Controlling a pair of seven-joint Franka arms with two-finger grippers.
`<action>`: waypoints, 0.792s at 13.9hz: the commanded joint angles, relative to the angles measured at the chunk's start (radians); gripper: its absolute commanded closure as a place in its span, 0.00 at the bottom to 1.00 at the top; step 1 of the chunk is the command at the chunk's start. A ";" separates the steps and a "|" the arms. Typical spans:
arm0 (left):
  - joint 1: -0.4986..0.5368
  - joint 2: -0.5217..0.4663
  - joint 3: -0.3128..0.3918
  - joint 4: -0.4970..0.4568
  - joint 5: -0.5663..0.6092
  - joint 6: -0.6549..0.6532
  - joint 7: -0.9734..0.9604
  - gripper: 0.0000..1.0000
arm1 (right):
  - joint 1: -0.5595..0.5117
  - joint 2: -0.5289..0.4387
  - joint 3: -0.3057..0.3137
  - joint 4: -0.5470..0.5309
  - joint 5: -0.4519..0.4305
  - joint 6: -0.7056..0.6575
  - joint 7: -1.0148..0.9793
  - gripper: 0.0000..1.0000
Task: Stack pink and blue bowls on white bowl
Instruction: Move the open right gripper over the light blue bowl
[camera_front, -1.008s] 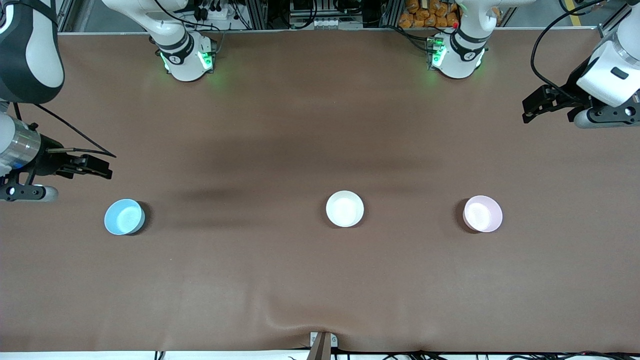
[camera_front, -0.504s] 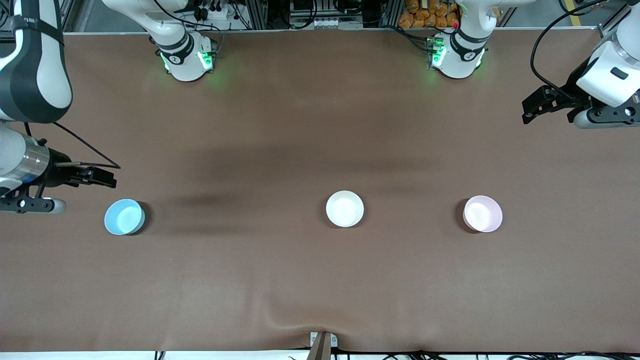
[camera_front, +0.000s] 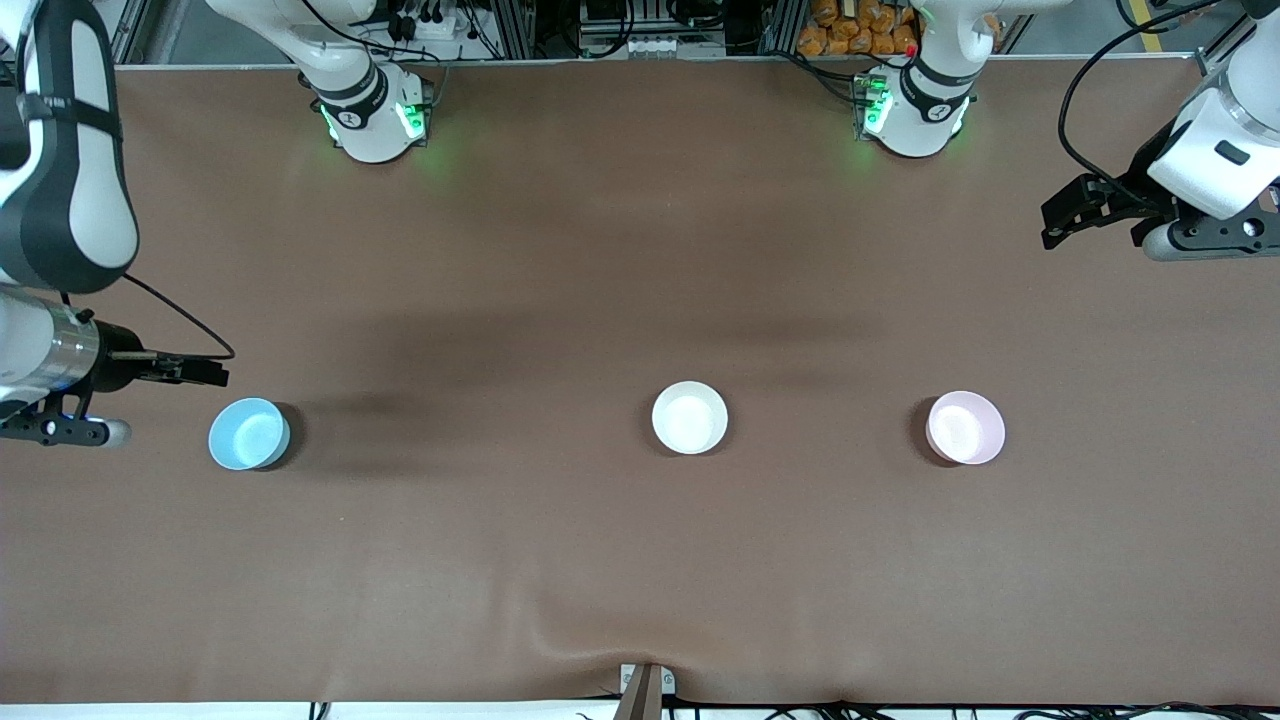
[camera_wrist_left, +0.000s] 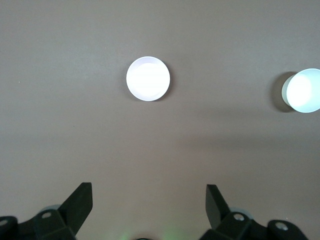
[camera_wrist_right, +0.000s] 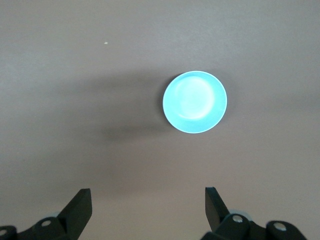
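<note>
In the front view the three bowls stood unstacked in a row across the middle of the table (camera_front: 640, 560), the blue bowl (camera_front: 249, 433) toward the right arm's end, where the right gripper (camera_front: 212, 375) hung empty over the cloth just beside it, so the approach was in hand and the next move called for centring over that bowl and descending. The left gripper (camera_front: 1060, 218) waited high by the left arm's end, well apart from the pink bowl (camera_front: 965, 427) and white bowl (camera_front: 689, 417). The left wrist view showed its jaws spread wide; the right wrist view showed wide jaws too, the blue bowl ahead.
</note>
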 joint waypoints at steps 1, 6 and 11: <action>0.004 -0.003 -0.001 -0.005 -0.012 0.013 0.014 0.00 | -0.016 0.020 0.008 0.018 0.008 0.015 0.000 0.00; 0.006 -0.001 -0.001 -0.005 -0.012 0.020 0.012 0.00 | 0.000 0.001 0.016 0.069 0.009 0.013 0.009 0.00; 0.004 0.000 -0.001 -0.005 -0.012 0.023 0.012 0.00 | 0.006 0.012 0.015 0.099 0.009 0.097 0.016 0.00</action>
